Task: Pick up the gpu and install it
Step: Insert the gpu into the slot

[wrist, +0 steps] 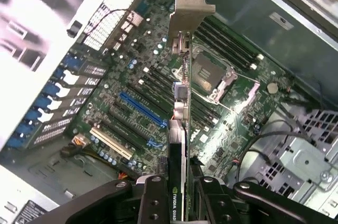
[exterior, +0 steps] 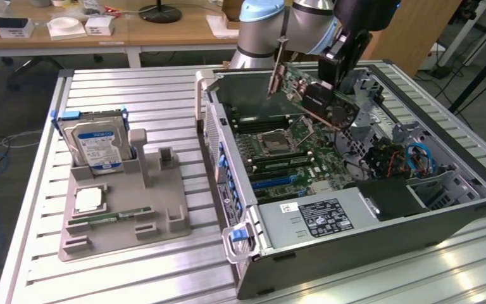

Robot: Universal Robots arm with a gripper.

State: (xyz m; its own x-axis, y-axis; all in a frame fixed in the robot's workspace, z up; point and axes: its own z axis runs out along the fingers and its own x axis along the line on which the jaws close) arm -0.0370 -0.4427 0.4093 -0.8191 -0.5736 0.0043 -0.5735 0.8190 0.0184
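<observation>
Slats of the metal table (exterior: 142, 95) ran under everything. At nine o'clock in the exterior view we saw the grey tray (exterior: 116, 242). The hard drive (exterior: 97, 144) stood upright in it, a square chip (exterior: 88, 199) lay flat nearer us, and the narrow memory stick (exterior: 112, 216) lay just beside that.

From the middle toward three o'clock sat the open case (exterior: 369, 259), its green board (exterior: 298, 158) bare. The card (exterior: 306, 88) hung tilted over the case near twelve o'clock, apart from the board, in the gripper (exterior: 338, 63).

In the wrist view the gripper (wrist: 182, 202) had its jaws drawn partway in, pinching the card (wrist: 181, 129) edge-on from both faces at its dark end. The card's long axis ran straight away from the jaws to the silver bracket (wrist: 191, 7) at the far end. The blue slot (wrist: 142, 109) lay on the board below and to one side, and we judged the card not yet seated. The socket (wrist: 208, 73) sat just beside the card's line.

Toward four o'clock in the exterior view we noted blue cables (exterior: 420, 158), and the power supply (exterior: 319, 218) at five o'clock. Both were well apart from the card.
</observation>
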